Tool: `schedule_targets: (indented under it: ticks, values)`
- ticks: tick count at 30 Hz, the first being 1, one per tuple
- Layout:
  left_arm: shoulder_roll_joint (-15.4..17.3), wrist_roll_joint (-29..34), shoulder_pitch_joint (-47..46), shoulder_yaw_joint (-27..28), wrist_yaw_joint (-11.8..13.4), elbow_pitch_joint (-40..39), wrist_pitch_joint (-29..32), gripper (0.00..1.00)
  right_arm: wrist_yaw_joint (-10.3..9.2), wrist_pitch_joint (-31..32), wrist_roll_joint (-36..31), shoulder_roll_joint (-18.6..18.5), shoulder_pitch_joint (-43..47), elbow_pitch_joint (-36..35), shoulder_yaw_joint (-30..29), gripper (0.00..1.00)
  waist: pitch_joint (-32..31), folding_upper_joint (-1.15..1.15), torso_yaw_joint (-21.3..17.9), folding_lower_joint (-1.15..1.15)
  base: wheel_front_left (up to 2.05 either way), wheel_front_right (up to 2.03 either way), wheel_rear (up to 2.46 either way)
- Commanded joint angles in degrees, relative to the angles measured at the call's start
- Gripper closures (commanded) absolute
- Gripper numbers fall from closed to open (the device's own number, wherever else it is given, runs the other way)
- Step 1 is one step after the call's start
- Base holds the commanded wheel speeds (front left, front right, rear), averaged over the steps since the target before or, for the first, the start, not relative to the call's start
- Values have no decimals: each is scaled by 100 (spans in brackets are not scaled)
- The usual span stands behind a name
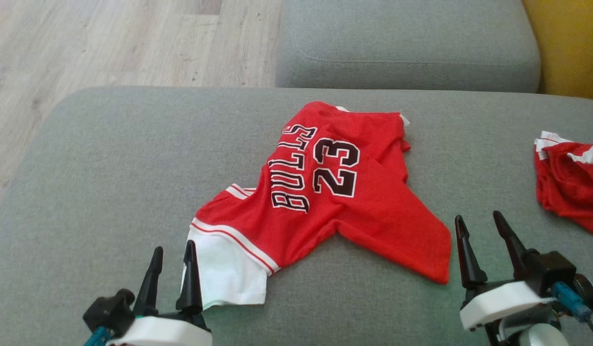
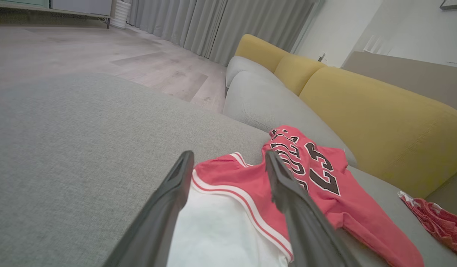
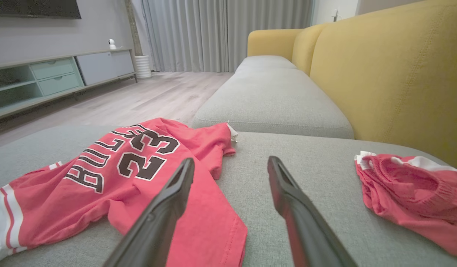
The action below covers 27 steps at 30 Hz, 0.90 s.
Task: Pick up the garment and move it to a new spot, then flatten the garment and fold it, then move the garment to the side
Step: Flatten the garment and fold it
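The garment (image 1: pixel 334 192) is a red jersey lettered BULLS 23, with a white sleeve end, lying crumpled on the grey sofa seat (image 1: pixel 108 168). In the left wrist view the garment (image 2: pixel 250 185) spreads just beyond the fingers. Its red body (image 3: pixel 132 167) lies left of centre in the right wrist view. My left gripper (image 1: pixel 173 247) stands open at the lower left, its fingertips at the edge of the white sleeve, holding nothing. My right gripper (image 1: pixel 479 218) is open at the lower right, just right of the jersey's near corner, with nothing between its fingers.
A second red and white piece of clothing (image 1: pixel 570 182) lies bunched at the seat's right edge. Another grey cushion (image 1: pixel 407 43) lies beyond, with a yellow backrest (image 1: pixel 570 43) to the right. Wooden floor (image 1: pixel 108 43) lies past the seat's left and far edges.
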Motion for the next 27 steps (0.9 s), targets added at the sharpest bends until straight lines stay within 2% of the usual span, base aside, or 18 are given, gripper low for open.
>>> schedule_targets:
  ticks: [1,21,24,27]
  values:
    - [40,56,-301,214,26,-140,-76,0,-4,-100,95,-24,-145,-129,193,0,-43,0,-50,0,0,0,0]
    - [18,150,-321,84,94,63,-101,0,-4,-267,340,-24,-212,262,489,0,12,0,-142,0,0,0,0]
    - [63,201,-323,77,191,133,-33,0,-4,-270,382,-24,-223,292,474,0,57,0,-166,0,0,0,0]
    - [134,300,-286,23,391,356,194,0,-4,-249,417,-24,-217,328,454,0,128,0,-211,0,0,0,0]
